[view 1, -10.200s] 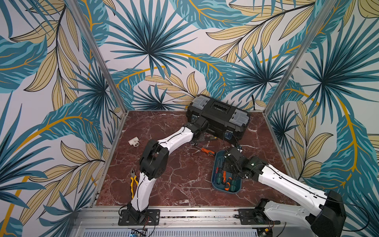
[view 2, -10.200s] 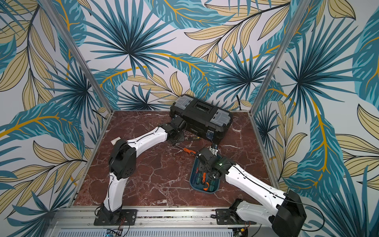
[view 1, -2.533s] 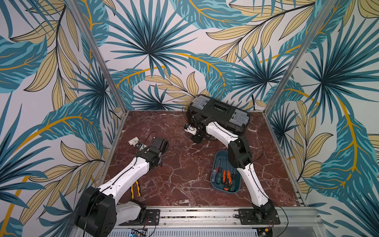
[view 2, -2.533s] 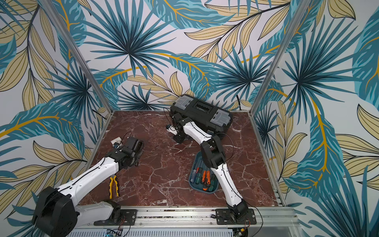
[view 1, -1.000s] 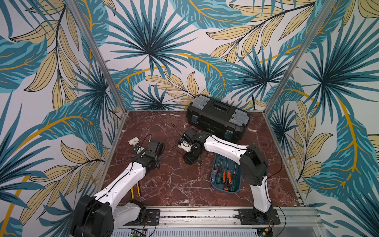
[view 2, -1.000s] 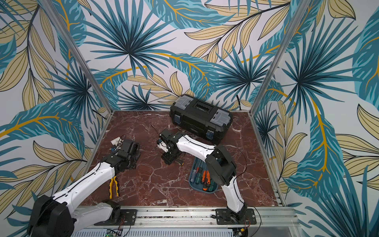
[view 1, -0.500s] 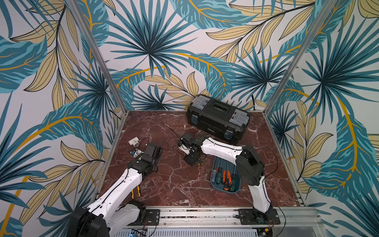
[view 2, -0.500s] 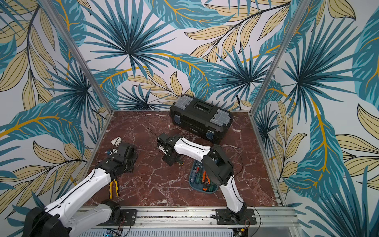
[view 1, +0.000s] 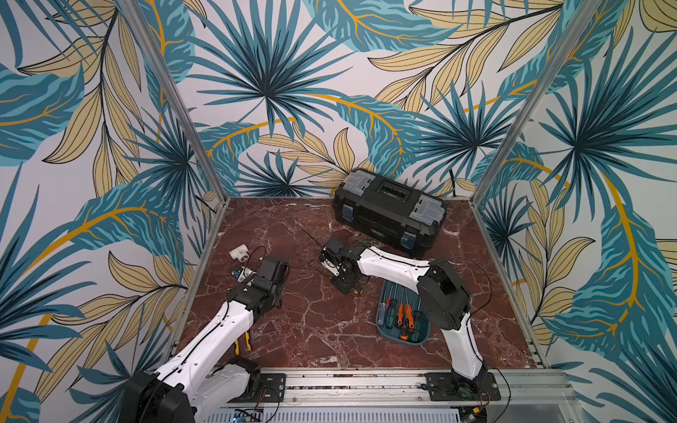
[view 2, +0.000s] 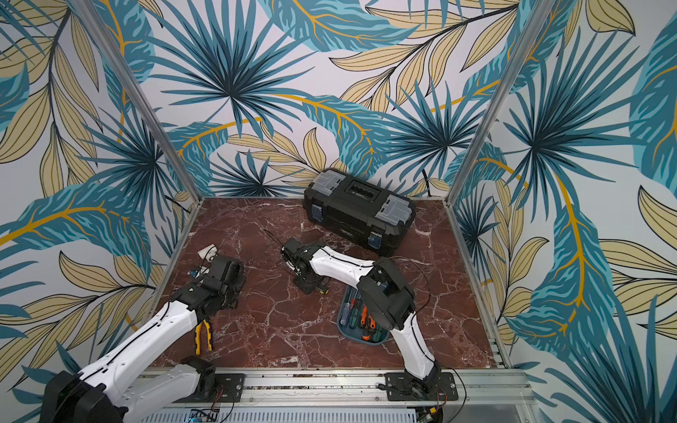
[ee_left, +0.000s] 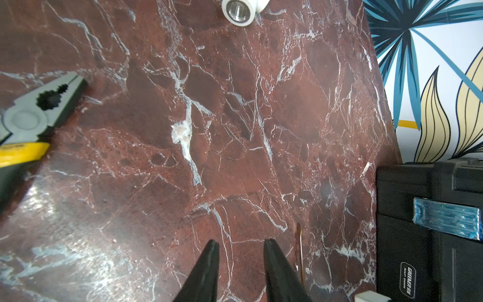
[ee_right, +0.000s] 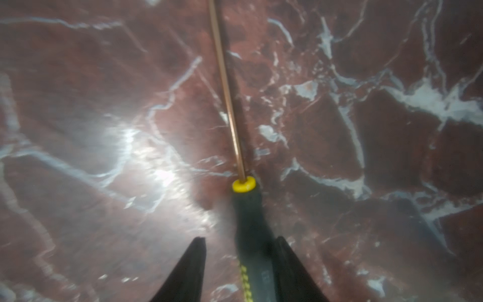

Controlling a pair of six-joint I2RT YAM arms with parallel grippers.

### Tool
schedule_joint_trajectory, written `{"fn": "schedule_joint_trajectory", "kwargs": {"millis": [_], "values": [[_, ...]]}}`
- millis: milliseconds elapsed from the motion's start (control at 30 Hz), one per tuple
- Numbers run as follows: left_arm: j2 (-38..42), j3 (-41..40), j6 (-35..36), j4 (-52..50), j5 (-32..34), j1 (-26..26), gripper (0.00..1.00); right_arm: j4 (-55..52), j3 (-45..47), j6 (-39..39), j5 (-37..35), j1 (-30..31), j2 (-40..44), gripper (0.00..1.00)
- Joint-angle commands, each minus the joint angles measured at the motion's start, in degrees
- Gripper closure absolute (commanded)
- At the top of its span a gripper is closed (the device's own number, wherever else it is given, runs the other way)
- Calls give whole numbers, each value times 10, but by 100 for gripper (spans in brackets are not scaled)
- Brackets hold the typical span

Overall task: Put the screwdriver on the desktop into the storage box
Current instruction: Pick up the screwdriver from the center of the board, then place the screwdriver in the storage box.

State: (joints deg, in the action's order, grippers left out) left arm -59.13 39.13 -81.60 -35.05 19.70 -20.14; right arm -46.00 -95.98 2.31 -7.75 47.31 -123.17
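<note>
A screwdriver [ee_right: 250,222] with a dark handle, yellow collar and thin metal shaft lies on the marble desktop [view 1: 315,329], left of the storage box [view 1: 403,339]. My right gripper [ee_right: 240,238] is down over the handle, open: one finger touches it and a gap shows at the other. In both top views the right gripper [view 1: 342,284] [view 2: 309,284] covers most of the handle. The teal storage box [view 2: 361,339] holds several screwdrivers. My left gripper [ee_left: 241,241] hovers open and empty at the left [view 1: 274,269]; the shaft's tip [ee_left: 299,248] lies beside it.
A black toolbox [view 1: 390,210] stands at the back. Yellow-handled pliers [view 2: 203,335] lie near the front left, also in the left wrist view [ee_left: 28,117]. A white pipe fitting [view 1: 239,252] sits by the left rail. Aluminium rails edge the desktop.
My right gripper has come forward from beside the toolbox, settled over the screwdriver's handle, and its jaws have narrowed. The left arm has drawn back slightly toward the front left.
</note>
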Motion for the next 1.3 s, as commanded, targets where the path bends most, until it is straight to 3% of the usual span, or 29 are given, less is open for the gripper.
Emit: {"fn": "schedule_joint_trajectory", "kwargs": {"millis": [0,233,467,633,867,1033,1267], "values": [[6,-6,5,-11,6,4,66,-7,14,-5,0,0,-28,54],[11,-6,5,-14,2,3,66,-7,13,7,-4,0,-43,59],[19,-6,9,-15,0,3,66,-6,20,-26,5,0,9,81],[20,-6,17,-14,-1,3,66,51,103,-153,21,12,173,90],[-8,-4,24,9,-14,3,66,104,380,-514,-65,19,406,96],[-42,9,35,21,-28,3,66,82,440,-592,-102,5,464,100],[-37,21,43,-5,-24,4,66,72,480,-636,-54,-39,452,100]]}}
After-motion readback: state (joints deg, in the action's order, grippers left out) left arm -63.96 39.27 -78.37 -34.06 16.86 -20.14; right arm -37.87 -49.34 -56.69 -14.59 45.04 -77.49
